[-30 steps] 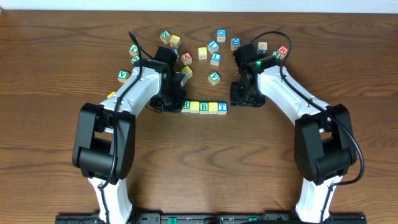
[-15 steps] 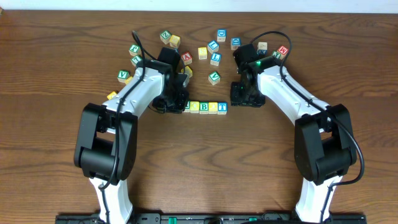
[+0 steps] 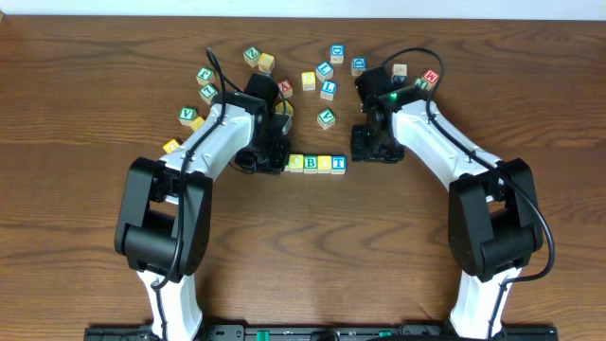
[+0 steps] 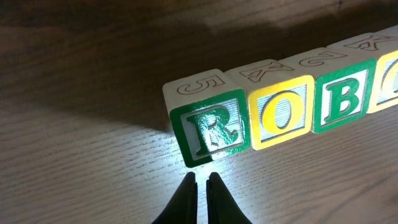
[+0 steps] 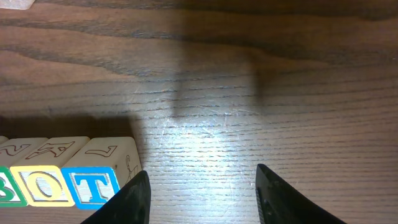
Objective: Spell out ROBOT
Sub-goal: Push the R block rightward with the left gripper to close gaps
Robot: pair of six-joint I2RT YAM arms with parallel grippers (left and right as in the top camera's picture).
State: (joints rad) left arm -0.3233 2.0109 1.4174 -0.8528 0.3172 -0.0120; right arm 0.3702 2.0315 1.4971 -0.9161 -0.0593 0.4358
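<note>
1. Left gripper (image 4: 202,181) is pinched closed and empty, its tips just in front of the green R cube (image 4: 208,129).
2. That cube, the yellow O cube (image 4: 280,112) and the green B cube (image 4: 341,102) touch side by side in a row.
3. Right gripper (image 5: 202,186) stands part-spread and empty. The blue T cube (image 5: 93,186) lies just outside one finger, touching the second yellow O cube (image 5: 46,185).

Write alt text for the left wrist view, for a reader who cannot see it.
Wooden letter cubes in a row on a wooden table show green R, yellow O, green B. The left fingers, shut, sit just before the R.
</note>
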